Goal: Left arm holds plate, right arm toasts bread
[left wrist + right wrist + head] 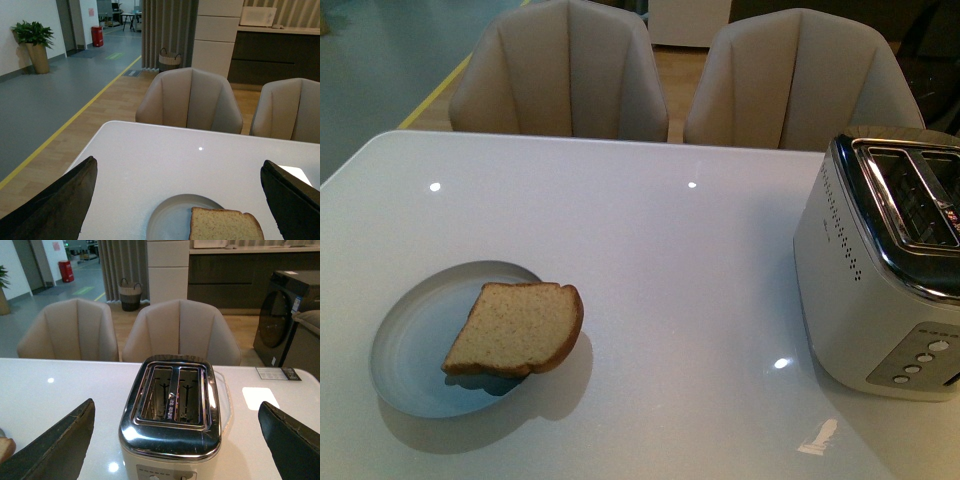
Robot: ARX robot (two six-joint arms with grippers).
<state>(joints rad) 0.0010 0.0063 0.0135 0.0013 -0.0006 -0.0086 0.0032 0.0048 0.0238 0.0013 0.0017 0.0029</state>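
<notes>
The bread (518,328) is a light brown slice with a darker crust. It lies on the right part of the pale blue-white plate (415,345) at the table's front left and overhangs its right rim. Neither arm shows in the front view. In the left wrist view the left gripper (180,200) is open, its black fingers (60,205) spread wide, above and short of the plate (167,220) and bread (225,225). In the right wrist view the right gripper (175,445) is open, its fingers (60,445) either side of the toaster (172,412).
The cream and chrome toaster (880,270) stands at the table's right edge, its two slots empty and its buttons on the near end. Two beige chairs (560,75) stand behind the white glossy table (660,230). A bread corner (6,447) shows in the right wrist view.
</notes>
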